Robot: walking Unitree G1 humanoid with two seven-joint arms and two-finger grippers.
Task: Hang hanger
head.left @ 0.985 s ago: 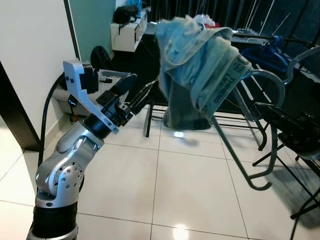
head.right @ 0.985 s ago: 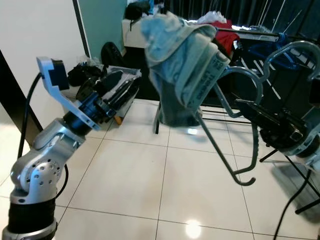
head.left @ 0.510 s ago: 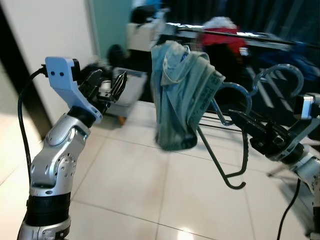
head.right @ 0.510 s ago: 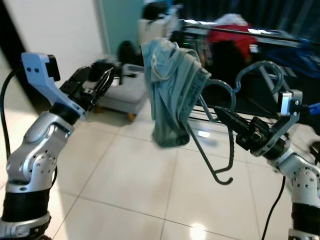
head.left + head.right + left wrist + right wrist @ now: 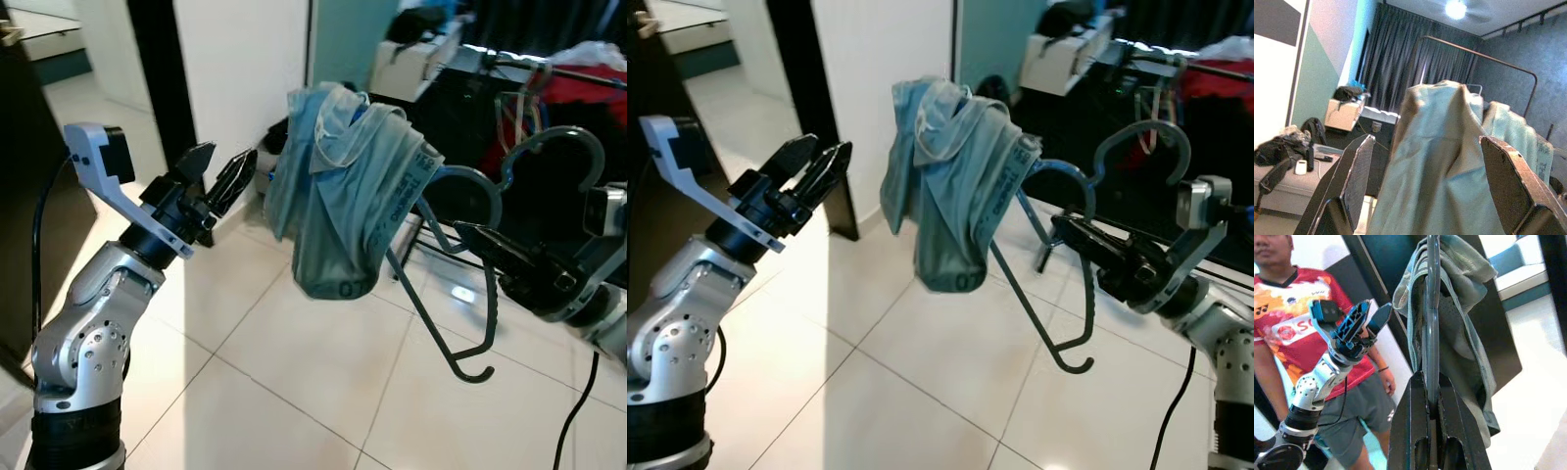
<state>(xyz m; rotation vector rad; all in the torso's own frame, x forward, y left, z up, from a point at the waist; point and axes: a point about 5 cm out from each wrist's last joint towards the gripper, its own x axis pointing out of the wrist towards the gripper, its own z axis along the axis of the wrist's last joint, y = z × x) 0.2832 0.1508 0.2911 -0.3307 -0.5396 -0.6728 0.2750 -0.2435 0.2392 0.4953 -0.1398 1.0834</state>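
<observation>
A dark grey plastic hanger (image 5: 443, 323) carries a light blue garment (image 5: 338, 206) draped over one shoulder. My right gripper (image 5: 462, 232) is shut on the hanger's bar just below its hook (image 5: 554, 142). In the right wrist view the bar (image 5: 1431, 308) runs straight out from between the closed fingers (image 5: 1415, 411). My left gripper (image 5: 227, 155) is raised to the left of the garment, open and apart from it. The left wrist view has the garment (image 5: 1435, 181) ahead between the spread fingers (image 5: 1356, 181).
A drying rack (image 5: 578, 88) with red clothes stands behind on the right. A white wall and dark door frame (image 5: 157, 88) are on the left, a white box (image 5: 421, 54) farther back. A person in a red jersey (image 5: 1288, 318) stands behind my left arm.
The camera has swung, shifting the whole background. The hanger stays in my right gripper. My left gripper's fingers have stayed apart since a second ago.
</observation>
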